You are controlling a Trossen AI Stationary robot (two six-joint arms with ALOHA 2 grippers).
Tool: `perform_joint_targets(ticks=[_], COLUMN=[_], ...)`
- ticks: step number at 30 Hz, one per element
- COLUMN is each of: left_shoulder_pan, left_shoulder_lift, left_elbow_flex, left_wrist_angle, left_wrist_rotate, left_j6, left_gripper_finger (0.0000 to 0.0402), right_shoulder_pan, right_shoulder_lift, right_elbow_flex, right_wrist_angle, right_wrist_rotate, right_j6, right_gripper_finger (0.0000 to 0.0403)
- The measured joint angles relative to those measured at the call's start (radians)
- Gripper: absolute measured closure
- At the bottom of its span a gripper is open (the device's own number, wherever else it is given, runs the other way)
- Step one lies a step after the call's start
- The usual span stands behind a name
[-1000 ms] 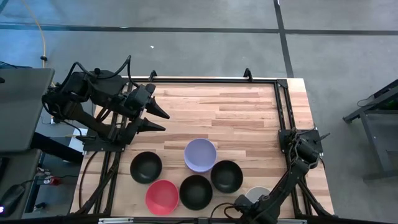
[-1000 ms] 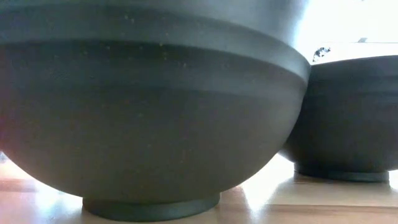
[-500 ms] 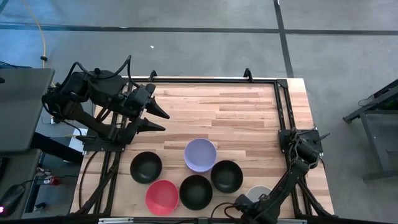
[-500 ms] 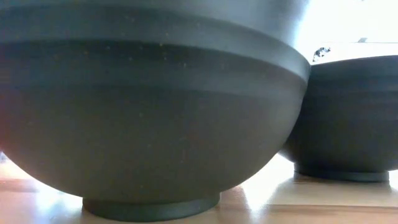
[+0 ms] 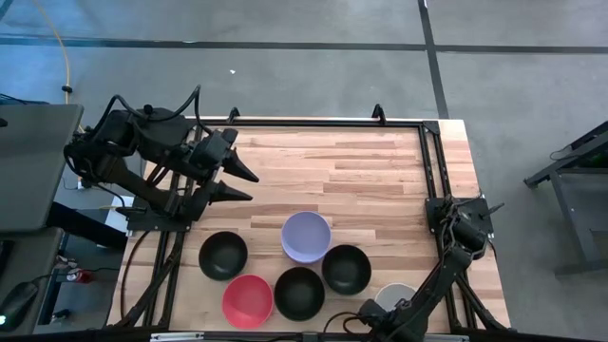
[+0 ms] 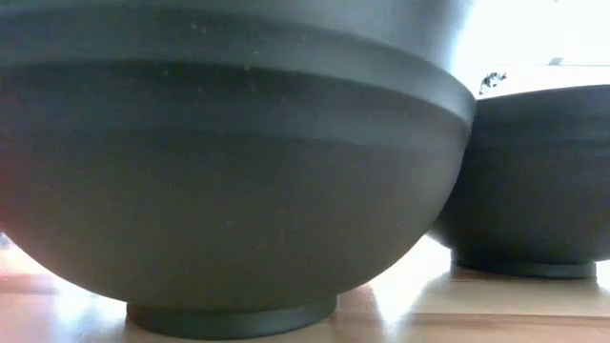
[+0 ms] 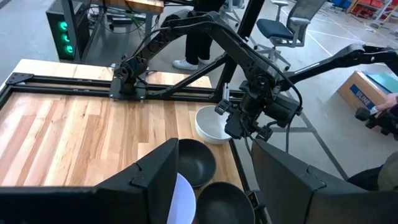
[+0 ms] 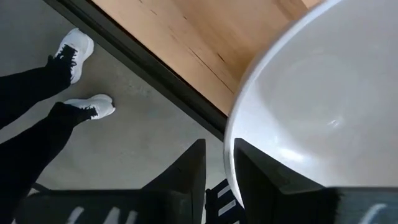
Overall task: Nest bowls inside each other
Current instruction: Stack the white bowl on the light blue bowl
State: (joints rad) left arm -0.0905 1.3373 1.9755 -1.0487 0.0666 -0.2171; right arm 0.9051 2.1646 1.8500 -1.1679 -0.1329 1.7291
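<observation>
One smooth round white bowl (image 8: 311,106), rim between right gripper's fingers; left gripper (image 7: 214,180) spread.

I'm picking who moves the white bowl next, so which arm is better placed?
Right. Its hand already straddles the white bowl rim at the table's near edge; the left hand hangs open, far off.

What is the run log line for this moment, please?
left gripper: open, waiting above far-left table | right gripper: fingers astride white bowl rim at near edge | other bowls: not nested

Two dark jointed arms; black cables looped along left arm (image 5: 142,142).
</observation>
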Motion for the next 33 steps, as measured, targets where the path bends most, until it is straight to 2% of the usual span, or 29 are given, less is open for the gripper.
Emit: perform_joint_targets(ticks=[5,11,24,33], left_shoulder_pan=[-0.017,-0.041,-0.062,-0.062], left_shoulder_lift=[0.0,0.0,0.0,0.0], left_elbow_flex=[0.0,0.0,0.0,0.0], left_wrist_angle=[0.0,0.0,0.0,-0.001], left_wrist_rotate=[0.0,-0.032,-0.049,-0.053], left_j6=[0.0,-0.001,0.004,0.04], left_gripper_finger=[0.021,0.021,0.021,0.021], right_shoulder_pan=[0.001,0.004,0.005,0.005], right_shoulder_lift=[0.0,0.0,-0.005,-0.101], right_elbow_flex=[0.0,0.0,0.0,0.0], right_wrist_angle=[-0.009,-0.028,-0.096,-0.123], right_wrist_rotate=[0.0,0.001,-0.086,-0.077], right_j6=[-0.006,-0.008,-0.005,0.047], right_gripper_finger=[0.0333,0.0395,0.0402,0.0402])
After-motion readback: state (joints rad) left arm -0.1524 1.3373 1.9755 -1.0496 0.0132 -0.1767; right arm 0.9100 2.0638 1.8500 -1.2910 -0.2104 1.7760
